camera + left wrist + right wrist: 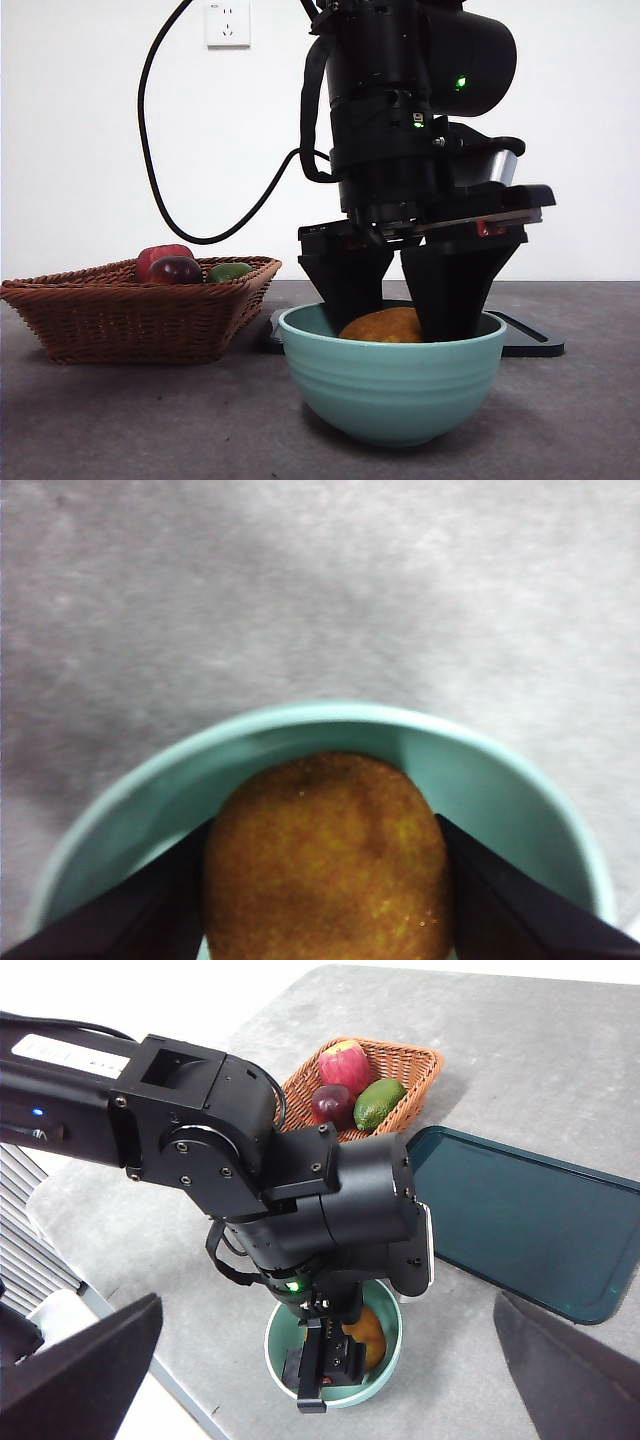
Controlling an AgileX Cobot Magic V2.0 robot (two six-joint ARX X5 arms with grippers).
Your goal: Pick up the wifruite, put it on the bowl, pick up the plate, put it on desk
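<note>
Grey desk (580, 420), white wall behind. Your left gripper (415, 300) is clamped on the wifruite (325, 860) inside the bowl (392, 385) (probably touching bottom, can't confirm). Release too high & it rolls; jaws may tip bowl. Right gripper (320, 1380) spread wide, waiting.

Black arm (400, 110), green status light (461, 83)

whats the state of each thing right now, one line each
wifruite: inside the bowl, held between the left gripper's jaws
bowl: upright on the desk, holding the wifruite
left gripper: lowered into the bowl, shut on the wifruite
right gripper: open, high above the desk, holding nothing
basket: upright on the desk, holding fruit
tray: flat on the desk, nothing on it
</note>
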